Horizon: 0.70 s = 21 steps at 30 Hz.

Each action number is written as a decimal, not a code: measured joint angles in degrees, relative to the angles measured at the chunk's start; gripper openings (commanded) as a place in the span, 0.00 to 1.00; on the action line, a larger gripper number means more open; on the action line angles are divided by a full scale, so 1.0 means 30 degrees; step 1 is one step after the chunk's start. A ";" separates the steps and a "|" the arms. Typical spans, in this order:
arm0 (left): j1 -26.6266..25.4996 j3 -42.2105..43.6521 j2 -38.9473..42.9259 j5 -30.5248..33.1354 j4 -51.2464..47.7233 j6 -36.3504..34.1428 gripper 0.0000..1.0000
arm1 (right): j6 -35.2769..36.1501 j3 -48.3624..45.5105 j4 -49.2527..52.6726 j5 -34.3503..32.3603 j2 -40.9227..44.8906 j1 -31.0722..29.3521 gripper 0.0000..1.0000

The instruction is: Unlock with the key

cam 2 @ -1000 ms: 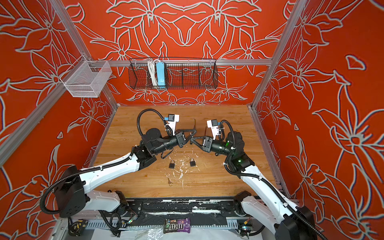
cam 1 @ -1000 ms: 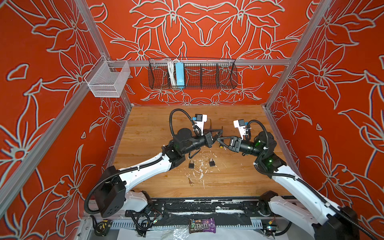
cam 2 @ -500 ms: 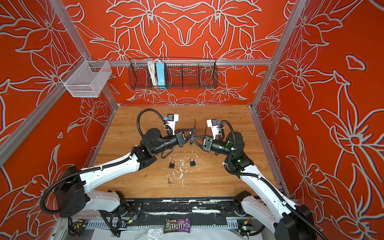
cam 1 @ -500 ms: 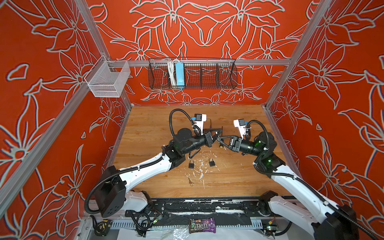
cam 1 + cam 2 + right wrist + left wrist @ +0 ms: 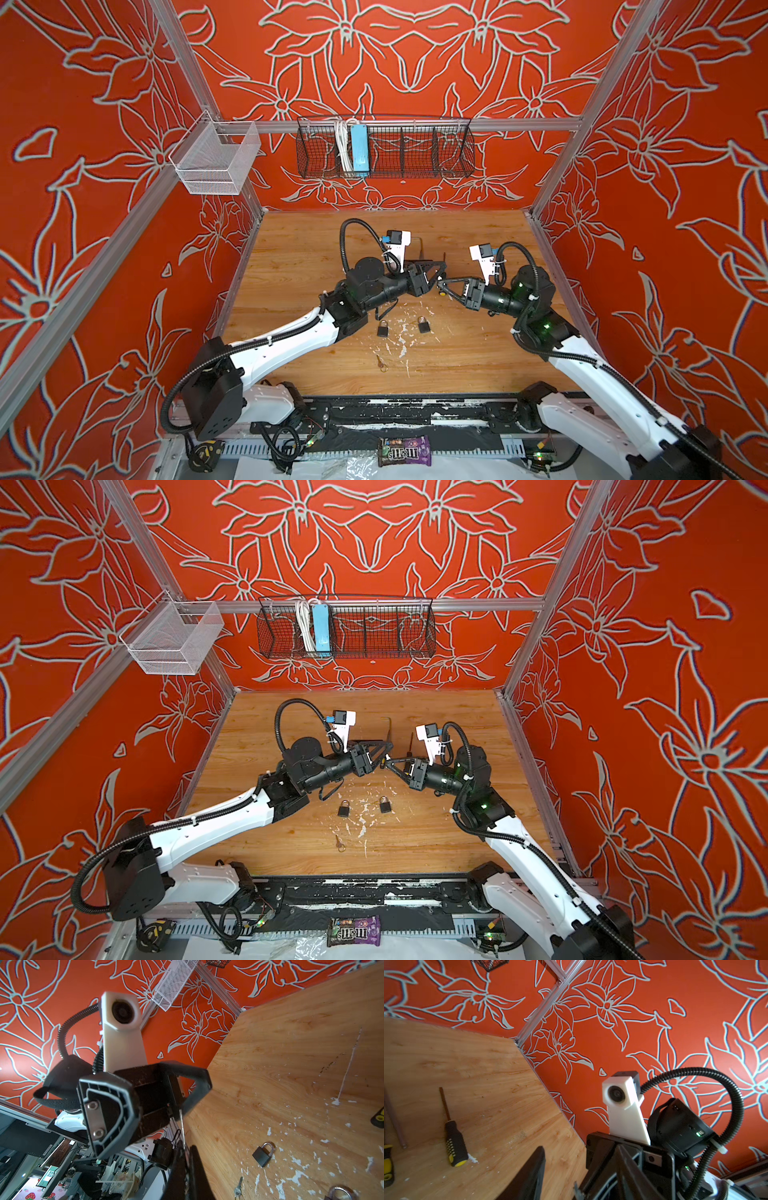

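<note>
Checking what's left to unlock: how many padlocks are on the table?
2. The left padlock lies on the table close beside the left arm; the right padlock lies next to it, apart, nearer the middle. Another could be hidden under that arm or the right arm.

The thin metal sliver (image 5: 182, 1126) pinched by the right gripper (image 5: 187, 1150) is too slim to identify. The black, silver-shackled padlock (image 5: 340, 1193) at five o'clock of the wooden tabletop (image 5: 291, 1043) centre is cropped by the frame edge in the right wrist view.
</note>
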<state>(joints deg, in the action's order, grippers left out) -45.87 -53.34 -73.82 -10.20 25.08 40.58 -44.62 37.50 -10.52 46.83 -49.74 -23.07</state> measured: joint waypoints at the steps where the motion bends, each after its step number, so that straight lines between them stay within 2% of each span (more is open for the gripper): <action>1: 0.0000 0.0000 0.0364 0.0262 -0.0408 0.0058 0.60 | 0.0452 0.0087 0.0423 -0.0044 0.0109 0.0000 0.00; 7: 0.0000 -0.0095 0.1683 0.1392 -0.2703 0.0590 0.63 | 0.2863 0.0335 0.2186 -0.0699 0.0073 -0.0131 0.00; 11: 0.0000 -0.0889 0.1712 0.1982 -0.5064 0.1202 0.63 | 0.4772 0.1005 0.3410 -0.2004 -0.0131 -0.1049 0.00; 21: 0.0044 -0.3446 0.1486 0.2732 -0.9843 0.3694 0.60 | 1.0076 0.2987 0.6084 -0.8626 -0.0925 -0.5566 0.00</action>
<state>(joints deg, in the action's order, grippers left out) -45.74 -63.68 -69.36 -2.00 -4.45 51.66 -14.39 46.46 7.73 20.95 -52.51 -39.77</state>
